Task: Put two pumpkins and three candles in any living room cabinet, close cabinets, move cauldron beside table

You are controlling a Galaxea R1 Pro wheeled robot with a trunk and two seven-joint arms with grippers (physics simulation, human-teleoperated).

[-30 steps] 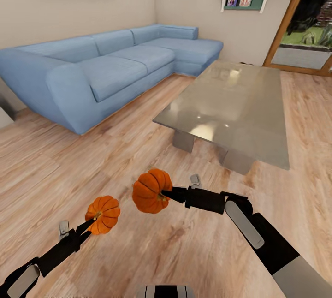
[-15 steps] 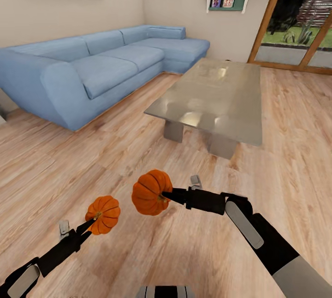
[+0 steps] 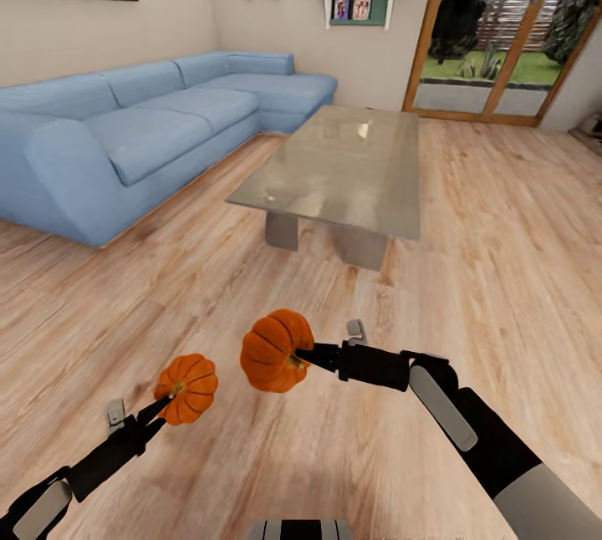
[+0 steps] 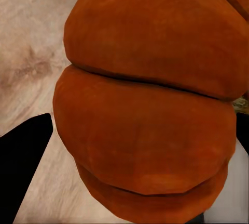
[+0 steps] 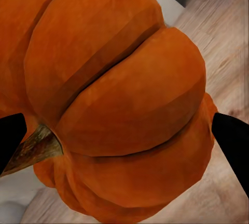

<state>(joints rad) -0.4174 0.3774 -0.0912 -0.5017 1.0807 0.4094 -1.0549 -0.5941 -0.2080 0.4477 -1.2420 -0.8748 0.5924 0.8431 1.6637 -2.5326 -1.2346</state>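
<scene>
The small pumpkin (image 3: 186,388) is hanging low at the near left, pinched in the left gripper (image 3: 164,405); the big pumpkin (image 3: 276,350) beside it is clamped by the right gripper (image 3: 303,354). Such shallow grips are risking a drop while the robot is travelling past the table (image 3: 334,164).

Two orange ribbed pumpkins, smaller (image 3: 186,388) and bigger (image 3: 274,350), are held above the floor; glass-topped table (image 3: 343,168) beyond.

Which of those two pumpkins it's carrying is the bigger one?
The pumpkin in the right tool is bigger, darker orange and held higher than the left one.
</scene>
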